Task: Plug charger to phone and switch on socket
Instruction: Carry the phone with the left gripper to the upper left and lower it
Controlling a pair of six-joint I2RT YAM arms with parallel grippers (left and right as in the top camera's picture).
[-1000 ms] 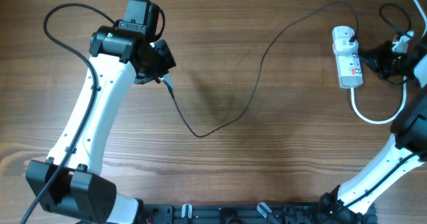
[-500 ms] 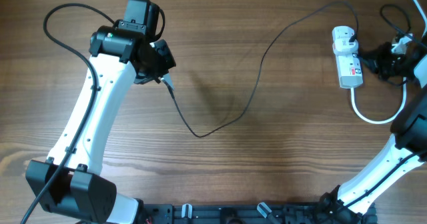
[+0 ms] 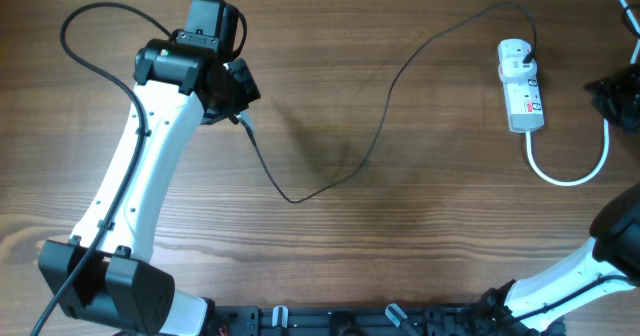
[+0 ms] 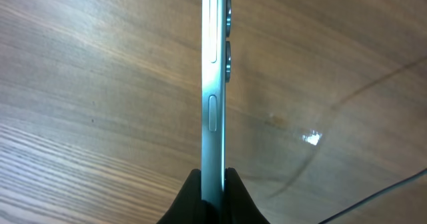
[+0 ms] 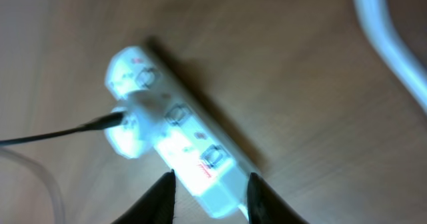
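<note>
Overhead view; positions are given from the socket.

1. Socket (image 3: 521, 86): white strip lying flat on the desk (image 3: 420, 256). Its long axis runs away from the robot, slightly tilted. Red markings sit on the half nearer the robot. A thick white lead (image 3: 560, 180) leaves that near end and loops off to the right.

2. Charger (image 3: 292, 200): thin black cable. Its plug (image 5: 137, 111) sits in the socket's far end. The cable arcs left, sags toward the robot, then rises to end at the left claw (image 4: 213, 192). Whether the tip is seated in the phone cannot be told.

3. Phone (image 4: 213, 84): well left of the socket, held above the desk. The left wrist view shows it edge-on, side buttons toward the camera and lens bumps at the far end.

4. Left claw: closed narrow on the phone's near end, one finger on each face.

5. Right claw (image 5: 211, 187): fingers partly open and still opening, gripping nothing. It sits to the right of the socket, apart from it. In the right wrist view the socket lies diagonally below, its marked end framed between the fingertips; height above it is unclear.

Judgement: the switch step suits the right arm, by far the nearer. The socket lies to that claw's left, so the approach crosses its long axis. The view is too blurred to tell which switch serves the occupied outlet.
</note>
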